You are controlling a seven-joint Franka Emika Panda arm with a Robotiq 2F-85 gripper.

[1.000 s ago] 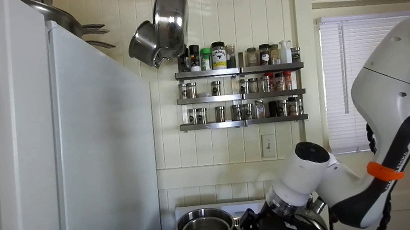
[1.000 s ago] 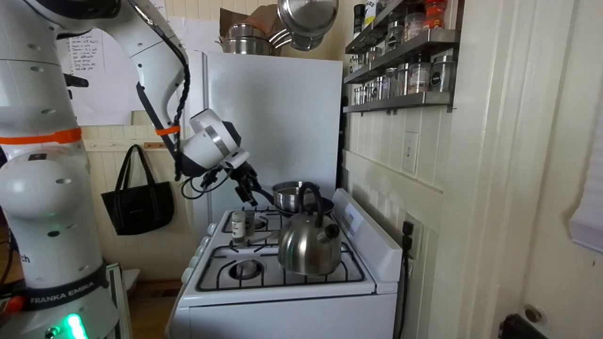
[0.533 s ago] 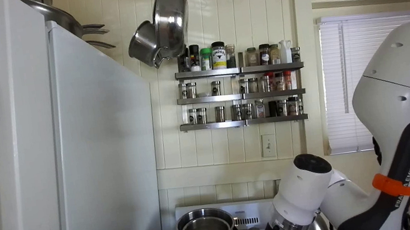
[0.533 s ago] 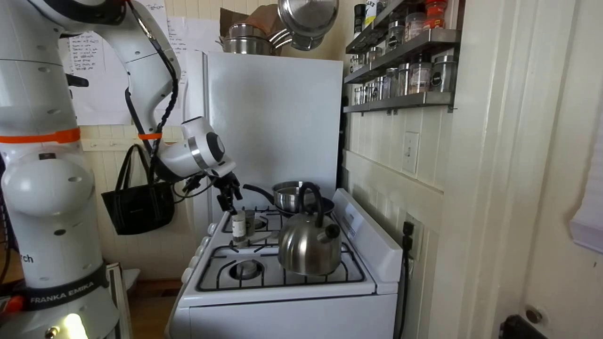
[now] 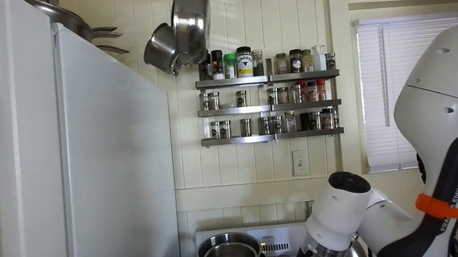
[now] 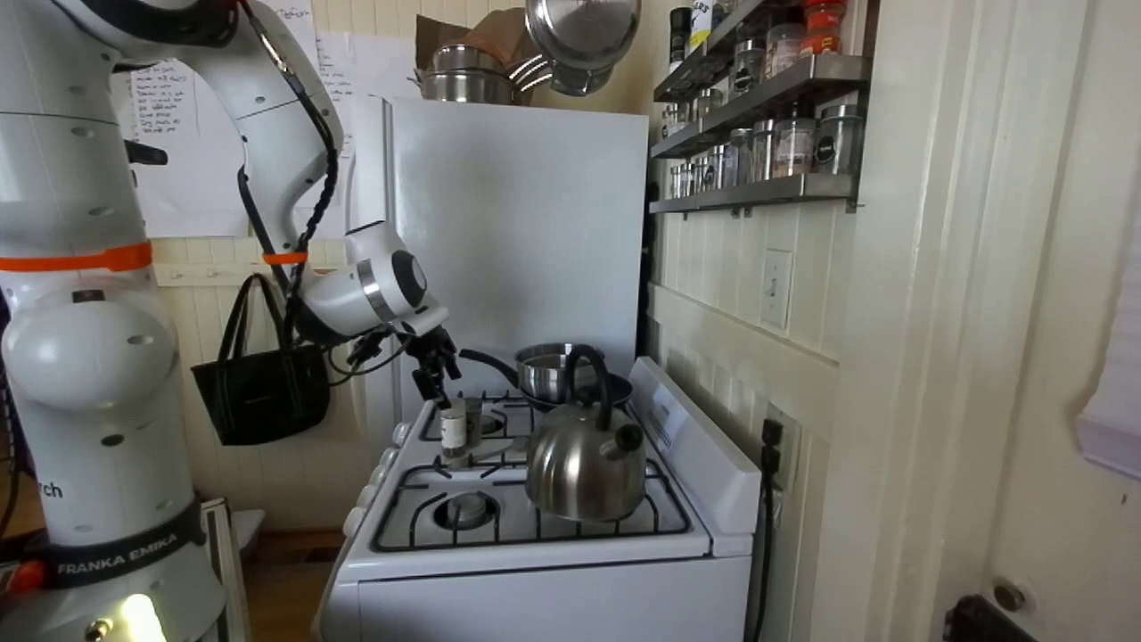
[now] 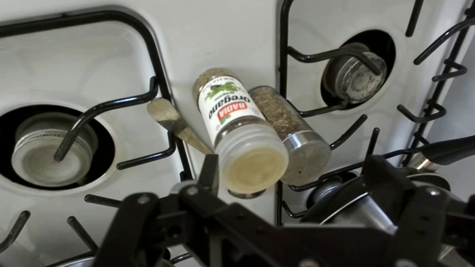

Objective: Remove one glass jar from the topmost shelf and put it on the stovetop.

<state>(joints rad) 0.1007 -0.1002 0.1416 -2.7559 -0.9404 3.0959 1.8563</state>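
One white-labelled, cream-capped glass oregano jar (image 7: 234,116) stood on the flat white stovetop (image 7: 230,40) between black metal grates (image 7: 283,55), presumably for level footing, beside a silver-lidded glass jar (image 7: 281,113), while I had the black gripper (image 7: 293,163) spread wide, gripping neither

In an exterior view: black two-fingered gripper (image 6: 450,390) at top of white-labelled cylindrical jar (image 6: 454,432), contact unclear; jar upright on black-grated white stovetop (image 6: 535,556), round steel kettle (image 6: 584,477) nearer camera.

"BADIA Oregano" labels a jar (image 7: 236,124); "KINDERS" marks a bottle (image 5: 245,63); my base (image 6: 120,563) carries "FRANKA EMIKA"; my arm (image 5: 441,125) shows "EMIKA".
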